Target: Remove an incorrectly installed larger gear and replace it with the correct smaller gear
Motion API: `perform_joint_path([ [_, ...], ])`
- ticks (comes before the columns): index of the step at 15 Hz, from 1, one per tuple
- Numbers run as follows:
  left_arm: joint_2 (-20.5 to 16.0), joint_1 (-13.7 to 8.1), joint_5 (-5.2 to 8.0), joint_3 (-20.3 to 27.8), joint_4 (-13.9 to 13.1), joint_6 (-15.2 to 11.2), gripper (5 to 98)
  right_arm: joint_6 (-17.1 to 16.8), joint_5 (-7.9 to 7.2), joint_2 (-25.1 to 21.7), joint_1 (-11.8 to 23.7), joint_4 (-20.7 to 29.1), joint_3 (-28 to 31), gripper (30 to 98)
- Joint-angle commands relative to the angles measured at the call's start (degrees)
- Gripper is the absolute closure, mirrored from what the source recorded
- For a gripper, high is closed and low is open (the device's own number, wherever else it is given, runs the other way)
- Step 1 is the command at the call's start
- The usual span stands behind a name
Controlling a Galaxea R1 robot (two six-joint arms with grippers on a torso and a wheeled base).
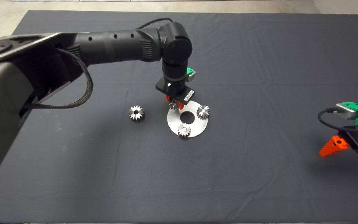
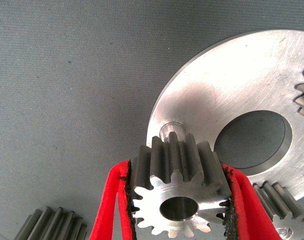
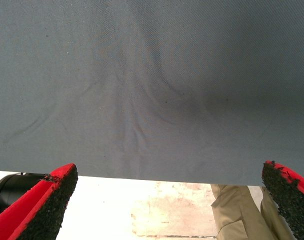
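Observation:
My left gripper is shut on the smaller gear, a shiny steel gear with a centre hole, gripped by its toothed sides. It hangs over the far left edge of the round steel plate, just beside a short bare peg. The larger gear lies on the mat left of the plate, and its teeth show in the left wrist view. My right gripper rests open at the right edge of the mat, holding nothing.
Two small gears sit on the plate around its centre hole. In the right wrist view, a person's leg in khaki trousers shows beyond the mat's edge.

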Motion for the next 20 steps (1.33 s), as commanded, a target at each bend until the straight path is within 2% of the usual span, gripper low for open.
perform_joint_path([
  [1, 0.13, -2.59, 1.75, 0.50, -0.37, 0.25, 77.9, 0.21, -5.51, -0.10, 0.74, 0.87, 0.52, 31.6],
  [4, 0.13, -3.83, 2.28, 0.59, -0.37, -0.12, 78.0, 0.21, -5.44, -0.10, 0.74, 0.89, 0.52, 31.6],
  [7, 0.13, -4.00, 2.71, 0.76, -0.46, -0.19, 77.9, 0.13, -5.51, -0.01, 0.74, 0.78, 0.51, 31.6],
  [11, 0.30, -3.82, 2.27, 2.52, -0.80, -0.81, 77.9, 0.13, -5.51, -0.01, 0.74, 0.78, 0.44, 31.6],
  [16, 0.39, -3.38, 2.09, 1.52, -0.94, 0.42, 77.9, 0.08, -5.51, -0.01, 0.56, 0.78, 0.52, 31.6],
  [20, 0.39, -3.03, 1.38, 0.40, -0.72, 0.60, 77.9, 0.13, -5.51, -0.17, 0.65, 0.78, 0.52, 31.6],
])
